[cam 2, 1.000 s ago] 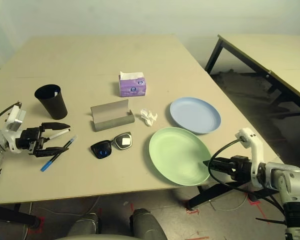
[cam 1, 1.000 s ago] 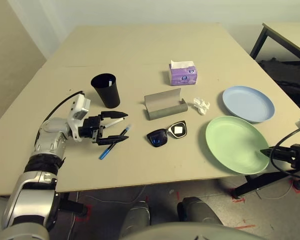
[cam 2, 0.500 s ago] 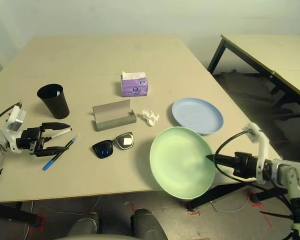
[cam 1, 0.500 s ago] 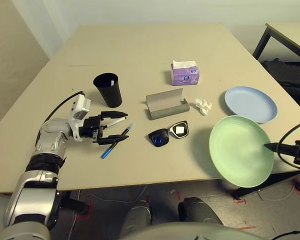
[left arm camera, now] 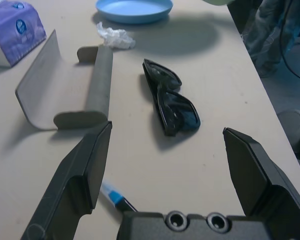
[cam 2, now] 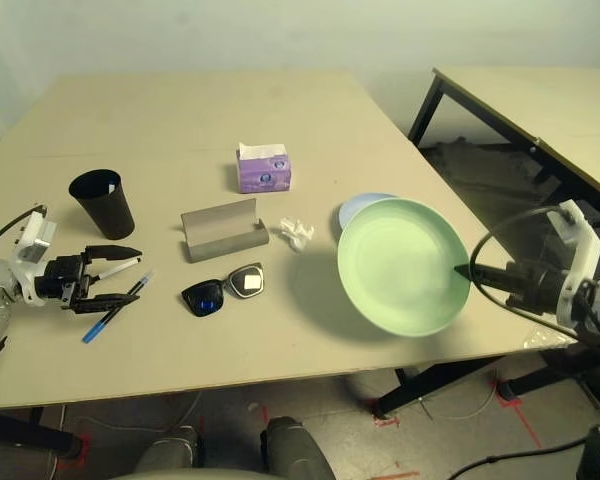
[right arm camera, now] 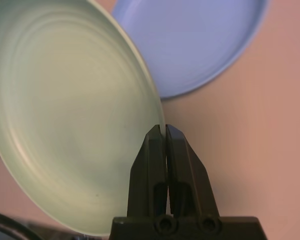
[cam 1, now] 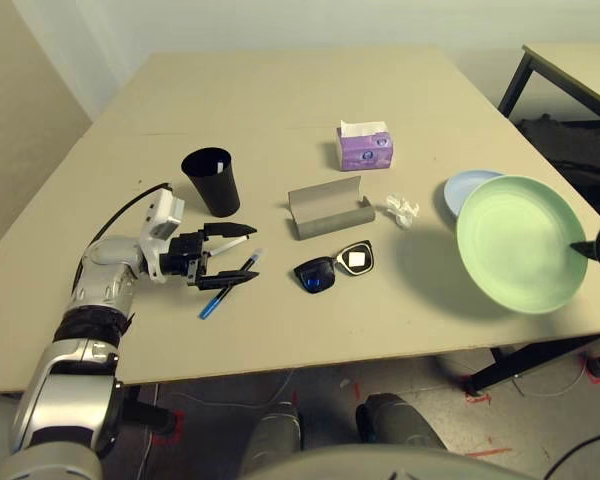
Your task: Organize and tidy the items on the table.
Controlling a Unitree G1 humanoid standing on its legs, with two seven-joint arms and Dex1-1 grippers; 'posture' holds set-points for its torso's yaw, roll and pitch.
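Far half of the table (cam 1: pixel 280 90) left bare, middle crowded by black cup (cam 1: pixel 212 181), grey glasses case (cam 1: pixel 328 209), dark sunglasses (cam 1: pixel 335 268), right side blocked by raised green plate (cam 1: pixel 520 243).

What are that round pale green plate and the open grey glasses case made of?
The round pale green plate looks like matte plastic, perhaps melamine: thin rim, faint concentric rings, no glaze shine. The open grey glasses case looks like a stiff shell covered in matte fabric or faux leather; its dull, even surface leaves that open.

Left gripper (cam 1: pixel 230 256) rests low with jaws spread wide; right gripper (right arm camera: pixel 164 131) has jaws pinched together
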